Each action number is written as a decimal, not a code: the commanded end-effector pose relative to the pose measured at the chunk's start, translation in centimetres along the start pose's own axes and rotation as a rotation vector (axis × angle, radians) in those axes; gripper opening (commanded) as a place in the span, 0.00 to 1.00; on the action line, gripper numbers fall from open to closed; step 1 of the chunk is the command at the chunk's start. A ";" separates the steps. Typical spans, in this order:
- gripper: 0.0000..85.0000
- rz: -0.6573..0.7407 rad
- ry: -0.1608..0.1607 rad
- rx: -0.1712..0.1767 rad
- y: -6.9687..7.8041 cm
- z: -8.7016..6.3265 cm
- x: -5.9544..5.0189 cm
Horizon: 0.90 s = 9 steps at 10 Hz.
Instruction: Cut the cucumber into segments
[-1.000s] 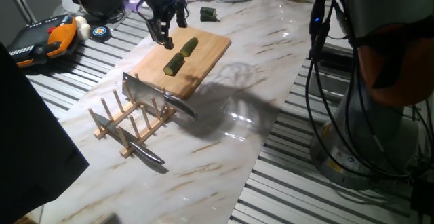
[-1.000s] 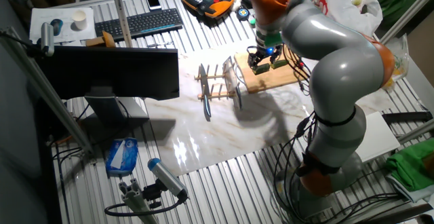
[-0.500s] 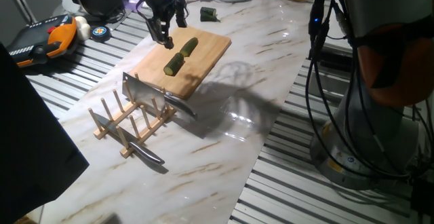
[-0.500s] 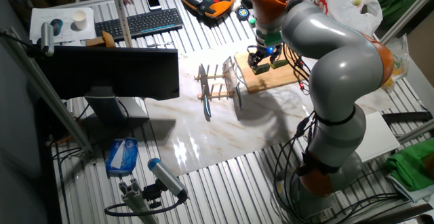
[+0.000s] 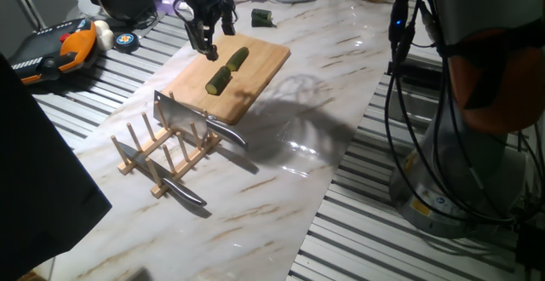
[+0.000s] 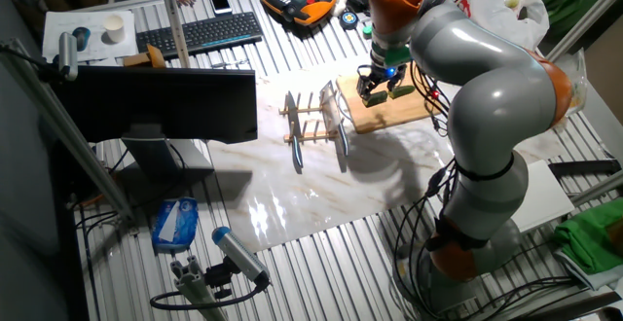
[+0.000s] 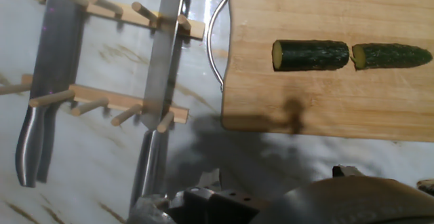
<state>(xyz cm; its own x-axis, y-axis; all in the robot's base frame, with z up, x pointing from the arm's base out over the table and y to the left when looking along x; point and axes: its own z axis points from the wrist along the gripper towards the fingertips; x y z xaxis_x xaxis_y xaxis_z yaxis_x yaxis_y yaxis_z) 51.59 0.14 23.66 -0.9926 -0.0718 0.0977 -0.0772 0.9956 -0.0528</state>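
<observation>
The cucumber lies on the wooden board (image 5: 255,77) as two segments end to end. The blunt-ended segment (image 5: 220,80) (image 7: 310,55) is nearer the rack, and the tapered one (image 5: 238,58) (image 7: 391,55) lies beyond it. Both show pale cut faces with a thin gap between them. My gripper (image 5: 206,48) (image 6: 376,89) hangs over the board's edge, just left of the segments and apart from them. Its fingers point down, look spread and hold nothing. The hand view shows none of the fingertips.
A wooden peg rack (image 5: 166,155) (image 7: 102,98) stands in front of the board with a cleaver (image 5: 180,116) (image 7: 161,54) and a second knife (image 5: 174,187) (image 7: 46,75) resting in it. A small dark green stub (image 5: 261,16) lies behind the board. Cables and a pendant (image 5: 60,49) sit at the left.
My gripper has stayed in place beside the board. The two segments and the knives have not moved.
</observation>
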 end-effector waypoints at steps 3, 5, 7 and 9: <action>0.95 0.010 -0.001 -0.049 0.0 0.0 0.0; 0.95 0.017 0.010 -0.053 0.0 0.0 0.0; 0.95 0.030 0.006 -0.043 0.0 0.0 0.0; 0.95 0.028 0.024 -0.060 0.0 0.0 0.0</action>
<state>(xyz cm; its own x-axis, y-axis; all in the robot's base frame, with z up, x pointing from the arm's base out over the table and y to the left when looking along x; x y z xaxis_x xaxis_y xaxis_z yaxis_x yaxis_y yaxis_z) 51.58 0.11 23.65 -0.9918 -0.0431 0.1207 -0.0430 0.9991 0.0032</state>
